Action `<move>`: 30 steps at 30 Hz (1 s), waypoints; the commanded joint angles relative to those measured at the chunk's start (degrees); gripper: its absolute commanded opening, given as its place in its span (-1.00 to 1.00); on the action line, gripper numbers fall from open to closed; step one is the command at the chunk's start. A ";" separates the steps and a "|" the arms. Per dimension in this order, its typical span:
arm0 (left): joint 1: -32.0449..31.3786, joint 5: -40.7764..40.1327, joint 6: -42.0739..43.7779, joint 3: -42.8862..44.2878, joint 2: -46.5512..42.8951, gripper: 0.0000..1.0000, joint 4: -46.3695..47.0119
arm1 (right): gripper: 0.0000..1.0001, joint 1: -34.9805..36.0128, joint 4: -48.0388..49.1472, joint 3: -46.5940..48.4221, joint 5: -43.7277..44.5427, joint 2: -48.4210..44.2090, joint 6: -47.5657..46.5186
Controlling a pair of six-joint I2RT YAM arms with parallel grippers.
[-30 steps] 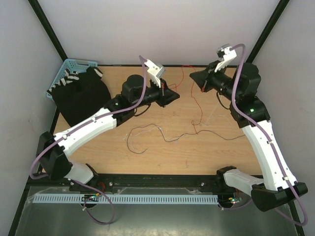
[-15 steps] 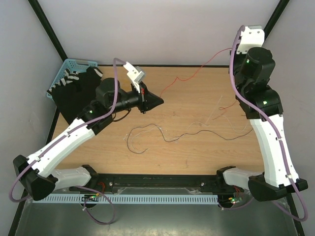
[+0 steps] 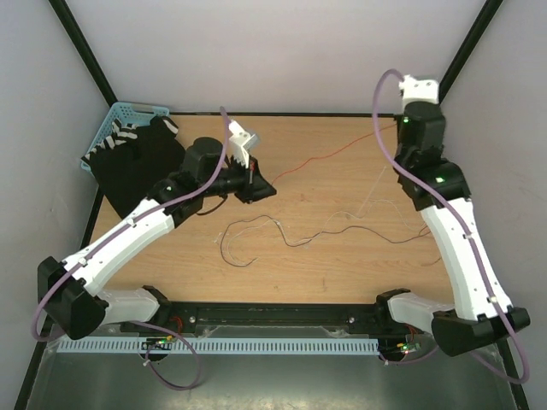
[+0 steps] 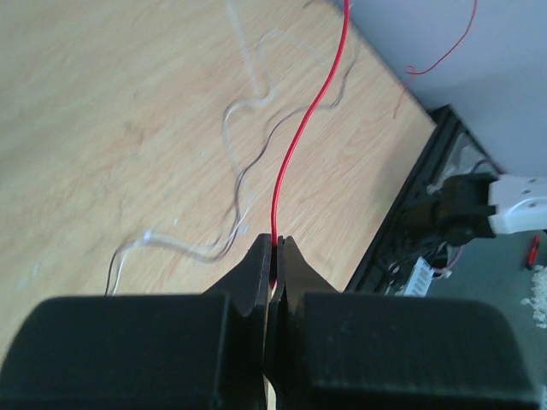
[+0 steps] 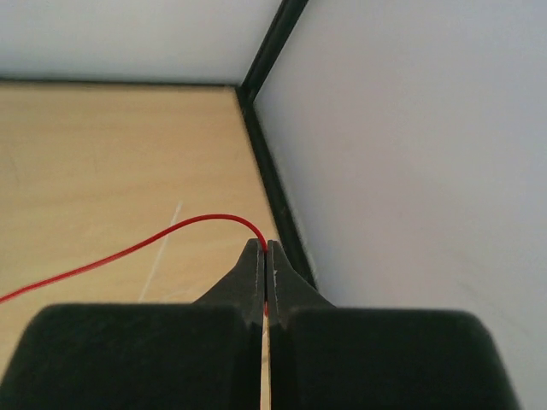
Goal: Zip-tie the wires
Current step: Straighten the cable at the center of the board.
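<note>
Wire count — three kinds, one each
One red wire (image 4: 274, 213), one dark wire (image 3: 223, 243), one clear wire (image 4: 184, 248) over the table (image 3: 342, 282); one basket (image 3: 120, 111) at its corner.

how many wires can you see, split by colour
red wire: 1, pinched at one end by the left gripper and partway along by the right gripper
dark wire: 1, lying on the table
clear wire: 1, lying on the table, faint
total: 3
</note>
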 commanded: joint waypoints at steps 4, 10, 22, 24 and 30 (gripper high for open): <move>3.34 -3.81 -1.48 -11.68 -3.54 -1.00 -10.24 | -1.00 -0.25 -2.80 -15.57 -13.85 6.61 6.78; 4.85 -5.29 -3.70 -18.73 -4.78 -1.00 -10.77 | -1.00 0.35 0.05 -20.73 -29.43 13.72 10.21; 9.44 -13.74 -10.71 -30.82 -12.58 -1.00 -11.59 | -1.00 8.15 5.17 -25.98 -38.81 23.27 12.63; 9.98 -14.79 -11.14 -32.52 -13.67 -1.00 -11.65 | -1.00 8.65 5.54 -26.51 -39.20 24.66 12.73; 11.78 -19.19 -13.41 -36.13 -17.23 -1.00 -12.14 | -1.00 9.00 6.02 -27.25 -40.10 26.83 12.53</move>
